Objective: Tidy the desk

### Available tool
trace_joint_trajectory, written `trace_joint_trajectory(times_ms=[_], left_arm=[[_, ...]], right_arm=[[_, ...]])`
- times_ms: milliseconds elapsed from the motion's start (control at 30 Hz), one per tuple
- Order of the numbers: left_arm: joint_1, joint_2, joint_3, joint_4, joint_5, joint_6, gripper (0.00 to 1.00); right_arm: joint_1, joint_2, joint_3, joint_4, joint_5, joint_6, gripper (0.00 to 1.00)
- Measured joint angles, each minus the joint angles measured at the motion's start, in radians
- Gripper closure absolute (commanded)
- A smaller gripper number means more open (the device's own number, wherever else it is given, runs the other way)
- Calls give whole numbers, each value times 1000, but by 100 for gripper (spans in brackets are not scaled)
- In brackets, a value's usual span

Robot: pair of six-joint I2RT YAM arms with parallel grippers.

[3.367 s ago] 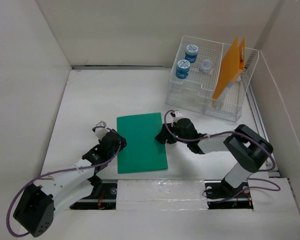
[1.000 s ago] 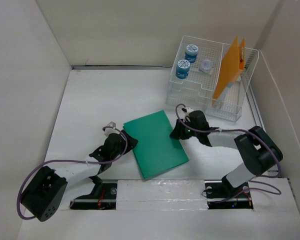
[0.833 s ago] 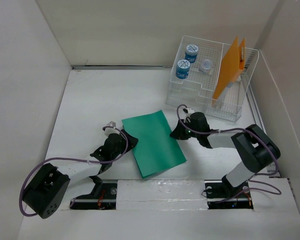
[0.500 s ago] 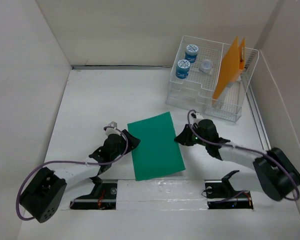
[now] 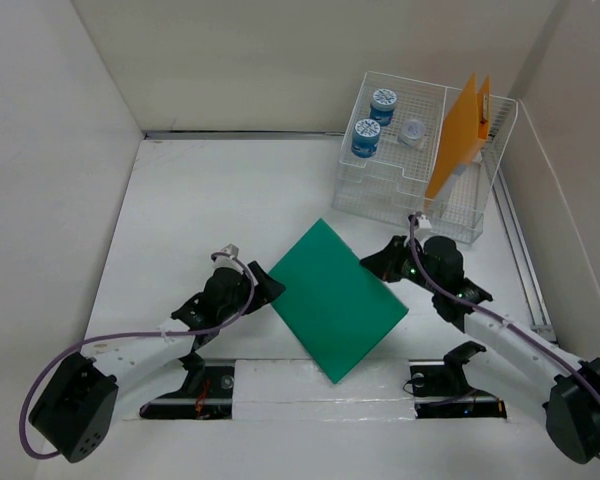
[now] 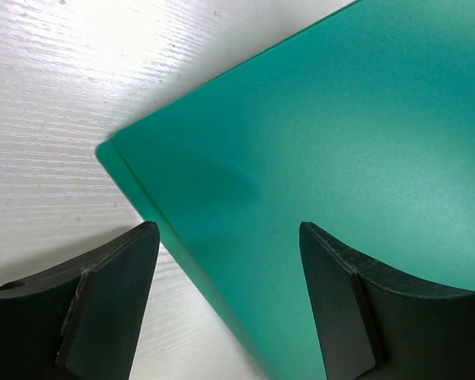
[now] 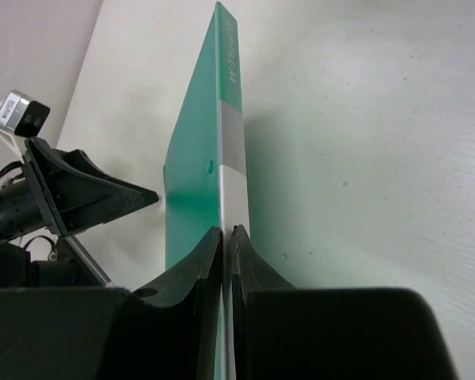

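Note:
A green folder (image 5: 335,300) sits as a tilted diamond over the white desk (image 5: 200,200), its right corner raised. My right gripper (image 5: 385,262) is shut on the middle of the folder's upper-right edge. The right wrist view shows the folder (image 7: 196,186) edge-on, with the gripper (image 7: 228,231) pinching its thin white-striped edge. My left gripper (image 5: 265,285) stands open at the folder's left corner. Its left wrist view has the gripper (image 6: 228,231) with fingers apart, the folder's (image 6: 340,142) edge running between them above the desk (image 6: 47,95).
A white wire-mesh rack (image 5: 375,190) stands at the back right. It holds two blue-lidded jars (image 5: 366,137), a small clear pot (image 5: 412,130) and an upright orange folder (image 5: 458,135). Off-white wall panels enclose the left, back and right sides.
The right gripper has closed on the green folder's edge and moved right, raising it and turning it into a diamond. The left gripper has opened wider.

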Motion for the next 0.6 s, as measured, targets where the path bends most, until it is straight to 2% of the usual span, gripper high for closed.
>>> trace_joint_trajectory(times_ms=[333,367,533,600], left_arm=[[8,74,-21,103,48,1,32],[8,79,-18,101,46,5,39],[10,146,-2,138,13,27,46],[10,175,0,169,-11,36,56]], right_arm=[[-21,9,-13,-3,-35,23,100],[-23,11,-26,7,-40,29,100],[-12,60,-104,31,-31,41,100],[3,105,-134,32,-17,40,100]])
